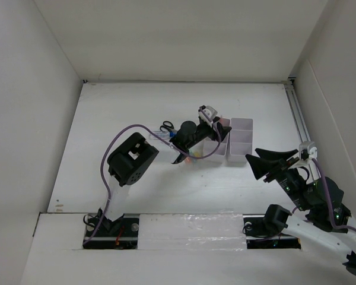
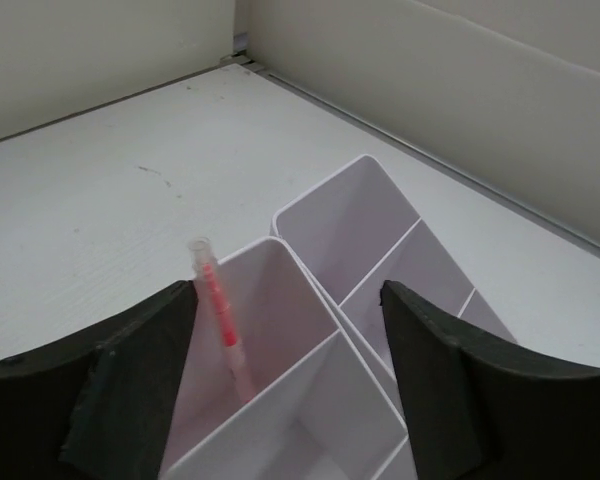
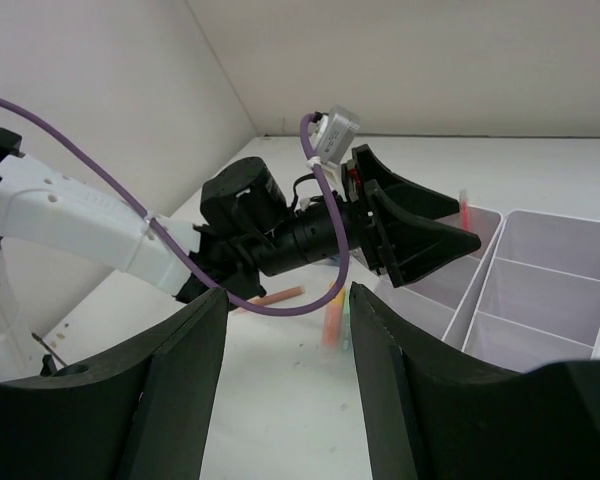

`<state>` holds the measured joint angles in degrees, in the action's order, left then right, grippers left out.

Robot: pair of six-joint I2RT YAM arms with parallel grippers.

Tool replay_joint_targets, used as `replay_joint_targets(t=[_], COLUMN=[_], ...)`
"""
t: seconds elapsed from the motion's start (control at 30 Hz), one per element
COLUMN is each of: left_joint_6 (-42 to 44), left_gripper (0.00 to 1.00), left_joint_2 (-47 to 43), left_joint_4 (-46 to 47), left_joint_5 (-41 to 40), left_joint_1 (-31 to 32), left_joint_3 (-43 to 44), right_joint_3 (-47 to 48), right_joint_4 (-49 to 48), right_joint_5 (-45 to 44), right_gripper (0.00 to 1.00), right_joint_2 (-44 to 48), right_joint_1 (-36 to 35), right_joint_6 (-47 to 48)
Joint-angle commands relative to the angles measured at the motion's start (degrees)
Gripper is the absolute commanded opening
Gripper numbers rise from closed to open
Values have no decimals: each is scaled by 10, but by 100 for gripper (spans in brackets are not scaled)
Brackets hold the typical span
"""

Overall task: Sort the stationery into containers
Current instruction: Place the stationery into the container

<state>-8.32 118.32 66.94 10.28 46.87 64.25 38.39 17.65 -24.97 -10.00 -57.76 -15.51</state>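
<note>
Left gripper (image 2: 288,310) hangs over the organiser (image 2: 352,215), jaws wide, gripping nothing. Between them a thin red pen (image 2: 223,318) stands in one compartment, long axis near upright, clear end tipped toward 11 o'clock. Organiser walls: smooth white plastic, square cells. Right gripper (image 3: 286,320), at its 4 o'clock, stands parted and empty.

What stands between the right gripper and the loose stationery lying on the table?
The left arm hangs over the highlighters, and the organiser lies partly between them and the right gripper.
</note>
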Motion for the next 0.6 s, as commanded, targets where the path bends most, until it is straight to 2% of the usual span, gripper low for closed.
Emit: replay_joint_targets(t=[0.0,0.03,0.47,0.5,0.53,0.57], left_joint_6=[-2,-2,3,3,3,9], left_gripper=[72,74,74,81,99,99], left_joint_2=[-41,-41,-78,-78,-84,-90], left_joint_4=[28,28,39,39,39,33], left_joint_5=[0,0,5,5,5,-3], left_joint_1=[0,0,16,16,22,22], left_joint_3=[-17,-17,-40,-40,-40,-40], right_joint_3=[-5,-5,-5,-5,-5,-5], right_joint_4=[-10,-10,-17,-17,-17,-17], right_joint_5=[-7,-7,-7,-2,-2,-2], right_gripper=[57,57,57,57,57,57], right_joint_2=[0,0,-11,-11,-11,-11], right_joint_1=[2,2,2,2,2,2], right_joint_6=[-6,-6,-6,-6,-6,-6])
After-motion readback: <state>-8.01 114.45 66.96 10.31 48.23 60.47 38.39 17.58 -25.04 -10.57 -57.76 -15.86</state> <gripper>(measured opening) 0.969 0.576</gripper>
